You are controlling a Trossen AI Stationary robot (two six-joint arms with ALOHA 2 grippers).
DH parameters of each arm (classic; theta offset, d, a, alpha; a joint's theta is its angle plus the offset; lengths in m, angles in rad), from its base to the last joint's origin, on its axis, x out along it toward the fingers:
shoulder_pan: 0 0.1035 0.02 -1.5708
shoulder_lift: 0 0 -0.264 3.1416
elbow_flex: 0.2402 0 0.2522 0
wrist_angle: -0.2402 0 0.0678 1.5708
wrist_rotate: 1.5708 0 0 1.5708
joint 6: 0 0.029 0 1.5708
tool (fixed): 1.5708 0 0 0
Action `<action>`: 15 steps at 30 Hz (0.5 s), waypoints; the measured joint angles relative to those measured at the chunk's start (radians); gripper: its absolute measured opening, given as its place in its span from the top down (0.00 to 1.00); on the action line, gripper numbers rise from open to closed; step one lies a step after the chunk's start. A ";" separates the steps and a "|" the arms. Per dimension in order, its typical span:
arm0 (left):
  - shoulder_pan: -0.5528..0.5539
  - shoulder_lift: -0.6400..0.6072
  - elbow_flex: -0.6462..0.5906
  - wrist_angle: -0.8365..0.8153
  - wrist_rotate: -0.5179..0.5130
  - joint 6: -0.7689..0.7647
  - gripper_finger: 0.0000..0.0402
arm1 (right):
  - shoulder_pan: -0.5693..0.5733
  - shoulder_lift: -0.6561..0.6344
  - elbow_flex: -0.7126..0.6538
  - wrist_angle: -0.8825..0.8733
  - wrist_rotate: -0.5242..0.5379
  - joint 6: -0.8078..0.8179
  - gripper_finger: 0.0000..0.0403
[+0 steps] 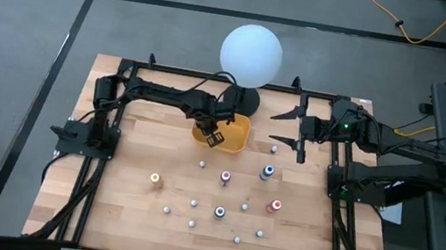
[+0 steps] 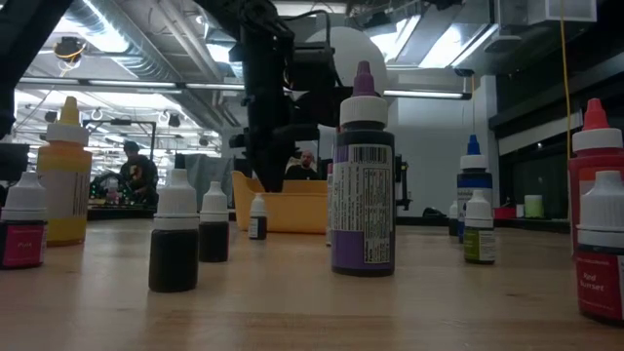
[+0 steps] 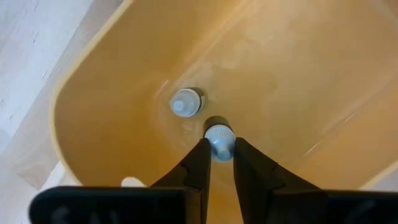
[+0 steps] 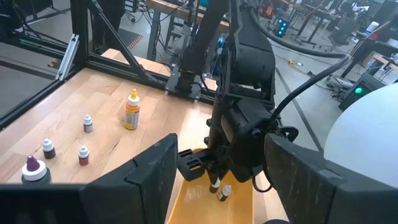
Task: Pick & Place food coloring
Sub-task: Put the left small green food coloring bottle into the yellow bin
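Left gripper [image 3: 219, 163] hanging inside the yellow tray [image 1: 237, 139], fingers [image 3: 198, 168] nearly shut, pinching a small white-capped bottle [image 3: 219, 138] just above the tray floor. Second small bottle [image 3: 186, 103] standing on the tray floor just beside the pinched one. Remaining food coloring bottles [image 1: 225, 178] standing scattered over the desk [image 1: 127, 173] in front of the tray. Right gripper [image 1: 288, 127] waiting beside the tray, fingers spread wide, gripping nothing. White globe [image 1: 251, 53] sitting behind the tray.
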 joint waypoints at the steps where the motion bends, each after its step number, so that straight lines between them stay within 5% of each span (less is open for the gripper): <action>1: 0.001 0.000 -0.004 0.003 0.000 0.000 0.88 | 0.000 0.000 0.000 0.000 0.000 0.000 0.40; 15: 0.002 0.000 -0.045 0.056 0.006 0.004 0.88 | 0.000 0.000 0.000 0.000 0.000 0.000 0.40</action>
